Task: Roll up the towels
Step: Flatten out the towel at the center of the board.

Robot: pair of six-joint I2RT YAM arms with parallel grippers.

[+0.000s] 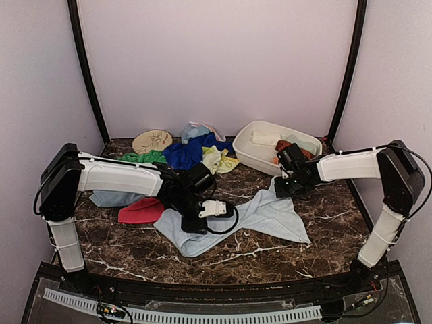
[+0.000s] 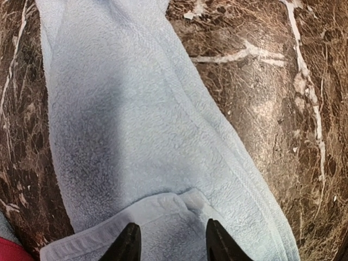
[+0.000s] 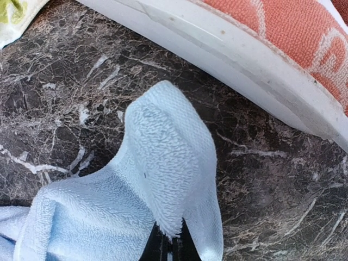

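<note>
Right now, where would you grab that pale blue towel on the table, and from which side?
I'd take the pale blue towel by its folded-over hem at the left end, from straight above: the doubled edge lies flat on the marble, directly under the open left gripper. The right gripper pinches the opposite corner, lifted beside the white basin.

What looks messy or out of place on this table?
The pale blue towel lies crooked and bunched, one corner pinched up beside the white basin. Behind it, coloured towels sit in a crumpled heap.
</note>
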